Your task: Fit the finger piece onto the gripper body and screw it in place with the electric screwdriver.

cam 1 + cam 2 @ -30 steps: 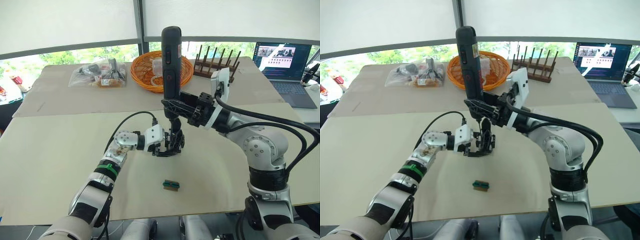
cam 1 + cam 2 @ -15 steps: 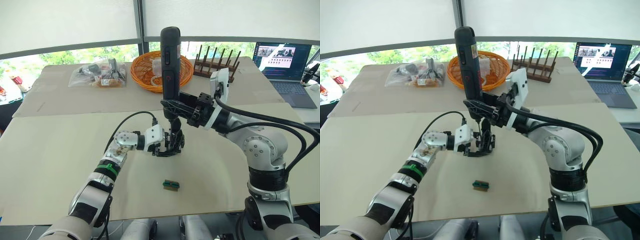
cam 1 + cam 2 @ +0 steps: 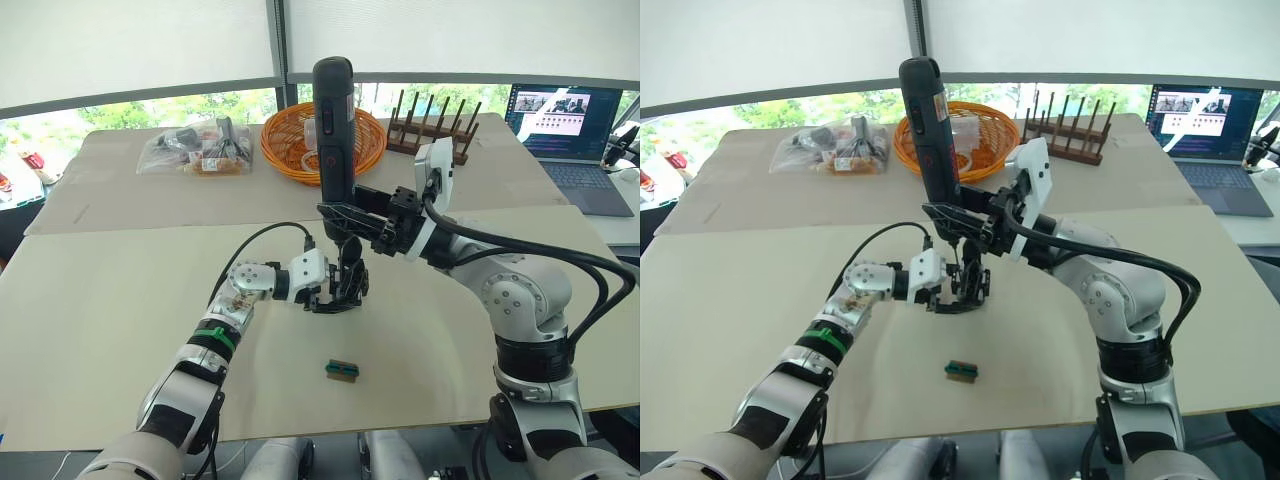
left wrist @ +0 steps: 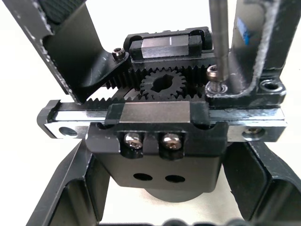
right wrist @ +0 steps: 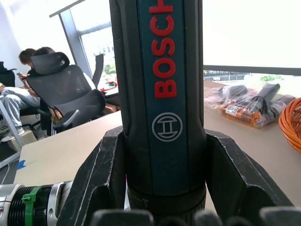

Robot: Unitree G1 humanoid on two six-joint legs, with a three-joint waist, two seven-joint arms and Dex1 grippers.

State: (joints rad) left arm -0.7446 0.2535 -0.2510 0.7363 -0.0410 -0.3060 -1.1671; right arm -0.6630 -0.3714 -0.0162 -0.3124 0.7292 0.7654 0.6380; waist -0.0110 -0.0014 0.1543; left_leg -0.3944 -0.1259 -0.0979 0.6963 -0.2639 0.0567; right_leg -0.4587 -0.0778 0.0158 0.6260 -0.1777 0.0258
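Observation:
My left gripper (image 3: 338, 292) is shut on the round base of the gripper body (image 4: 162, 120), a black part with a rack, a gear and two screws on its front. It holds the part just above the table. The finger piece (image 4: 263, 52) stands on one end of the rail, with a screw (image 4: 214, 77) in its foot. My right gripper (image 3: 345, 214) is shut on the electric screwdriver (image 3: 333, 125), which stands nearly upright. Its thin metal bit (image 4: 215, 33) comes down onto that screw's head.
A small green-and-brown block (image 3: 342, 369) lies on the table in front of the grippers. At the back stand an orange basket (image 3: 290, 150), a bag of parts (image 3: 198, 150), a wooden rack (image 3: 430, 125) and a laptop (image 3: 565, 125). A person (image 5: 26, 94) sits beyond an office chair.
The screwdriver's top has leaned slightly to the left and my right wrist has shifted with it. The left gripper and the gripper body have stayed put.

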